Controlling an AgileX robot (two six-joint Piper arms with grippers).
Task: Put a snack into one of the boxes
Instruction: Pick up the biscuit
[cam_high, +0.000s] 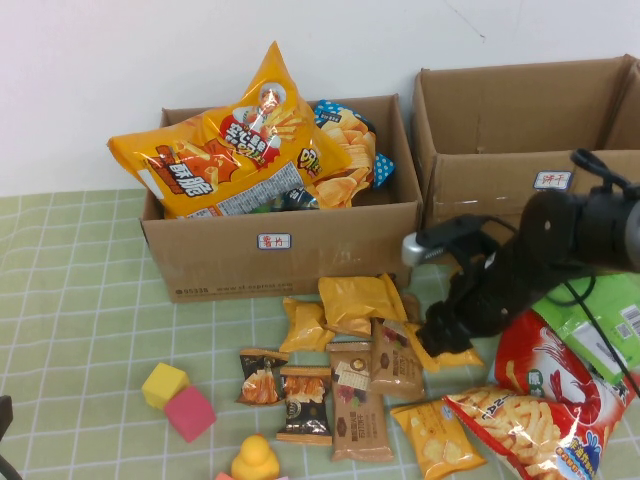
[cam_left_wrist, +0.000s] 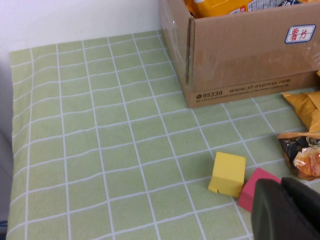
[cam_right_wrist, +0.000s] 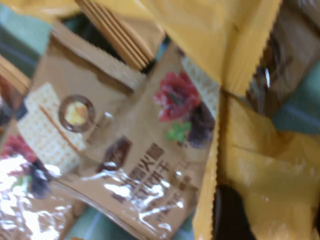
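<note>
Two brown cardboard boxes stand at the back: the left box (cam_high: 340, 250) is heaped with chip bags, and the right box (cam_high: 490, 185) shows no contents. My right gripper (cam_high: 440, 335) is down among the loose snacks in front of the right box. Its jaws are closed around a small yellow snack packet (cam_high: 455, 357). In the right wrist view that yellow packet (cam_right_wrist: 270, 165) fills the gap between the fingers (cam_right_wrist: 227, 215). My left gripper (cam_left_wrist: 282, 200) is shut and empty, hovering high over the table's front left.
Brown wafer packets (cam_high: 358, 400), more yellow packets (cam_high: 355, 300) and a dark packet (cam_high: 305, 405) lie in front of the left box. A red prawn-chip bag (cam_high: 550, 390) and a green bag (cam_high: 600, 310) lie at right. A yellow block (cam_high: 164, 384), pink block (cam_high: 190, 413) and yellow duck (cam_high: 262, 462) sit front left.
</note>
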